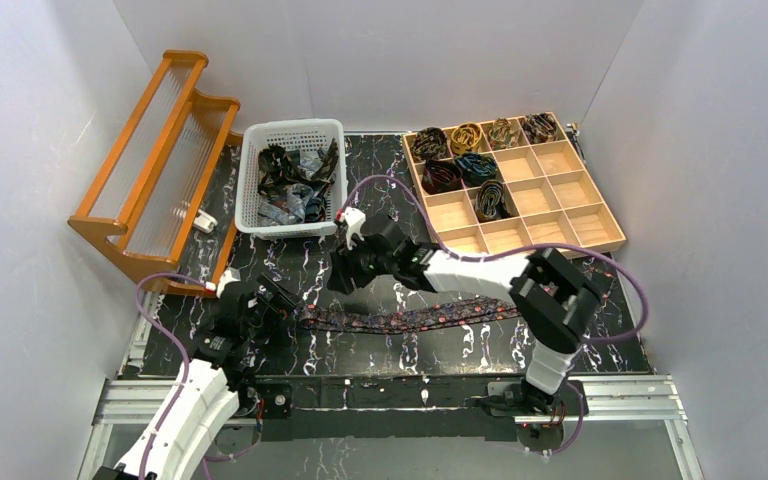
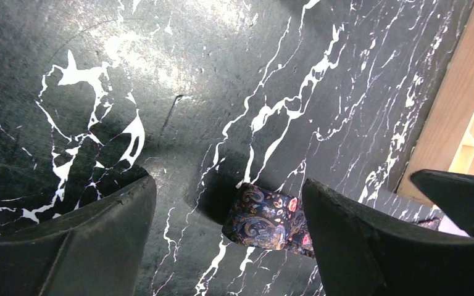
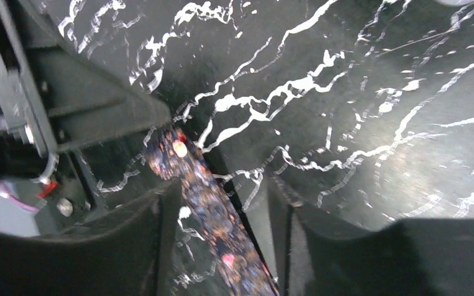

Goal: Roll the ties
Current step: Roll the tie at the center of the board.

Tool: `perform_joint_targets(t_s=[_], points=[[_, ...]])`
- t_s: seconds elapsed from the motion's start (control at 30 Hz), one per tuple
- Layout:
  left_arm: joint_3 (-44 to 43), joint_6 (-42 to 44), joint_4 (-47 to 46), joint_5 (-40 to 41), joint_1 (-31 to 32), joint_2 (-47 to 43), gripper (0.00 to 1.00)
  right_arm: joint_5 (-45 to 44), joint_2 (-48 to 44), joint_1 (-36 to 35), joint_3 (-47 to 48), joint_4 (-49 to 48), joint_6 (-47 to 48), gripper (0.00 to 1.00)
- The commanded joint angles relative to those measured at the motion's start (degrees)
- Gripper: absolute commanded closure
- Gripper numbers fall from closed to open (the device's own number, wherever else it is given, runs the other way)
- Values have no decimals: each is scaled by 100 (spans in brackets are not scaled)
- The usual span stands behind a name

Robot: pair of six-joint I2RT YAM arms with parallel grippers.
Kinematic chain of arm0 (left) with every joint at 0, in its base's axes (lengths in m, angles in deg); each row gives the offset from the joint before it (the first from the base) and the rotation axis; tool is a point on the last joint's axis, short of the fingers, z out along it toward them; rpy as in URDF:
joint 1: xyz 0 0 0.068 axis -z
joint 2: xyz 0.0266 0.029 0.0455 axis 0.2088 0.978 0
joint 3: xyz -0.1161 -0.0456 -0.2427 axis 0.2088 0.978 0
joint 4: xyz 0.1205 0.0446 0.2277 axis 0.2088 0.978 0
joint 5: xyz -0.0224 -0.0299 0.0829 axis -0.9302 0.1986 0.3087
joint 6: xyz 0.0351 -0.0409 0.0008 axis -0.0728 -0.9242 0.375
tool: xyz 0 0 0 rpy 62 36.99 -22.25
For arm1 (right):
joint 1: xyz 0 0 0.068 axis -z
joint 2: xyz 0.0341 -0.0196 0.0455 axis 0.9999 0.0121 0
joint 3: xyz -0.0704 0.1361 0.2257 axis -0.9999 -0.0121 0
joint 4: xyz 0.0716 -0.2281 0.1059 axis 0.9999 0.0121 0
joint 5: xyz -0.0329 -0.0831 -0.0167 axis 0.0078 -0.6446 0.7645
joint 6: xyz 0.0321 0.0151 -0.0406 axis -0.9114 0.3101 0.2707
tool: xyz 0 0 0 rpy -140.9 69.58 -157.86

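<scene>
The left pincer is spread wide, and the end of a dark patterned tie lies flat between its fingers, close to the right one. The right pincer is open too, hovering above the table behind the tie. The tie stretches along the worktop near its front edge. A white basket at the back edge holds loose ties. Coiled ties sit in a wooden tray at the back right corner.

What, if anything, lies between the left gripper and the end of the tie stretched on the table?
Nothing visible does. The end of the tie lies on the marble table between the open fingers of the left gripper. The right gripper hovers above the table behind the tie, not in between.
</scene>
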Motion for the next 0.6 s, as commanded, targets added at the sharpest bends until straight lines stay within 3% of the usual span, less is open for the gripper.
perform_joint_targets(t_s=[0.0,0.1,0.23,0.57], points=[[163,-79,62,-71,-35,-232,16,1007,623,45,644,-4,-1161,49],[89,-93,154,25,-33,-245,16,1221,1011,-47,954,-14,-1391,65],[-38,-97,267,122,-31,-190,16,1329,1410,-273,1394,270,-1311,77],[-42,-278,391,-3,-31,-350,22,1445,2066,-361,1831,681,-1472,82]])
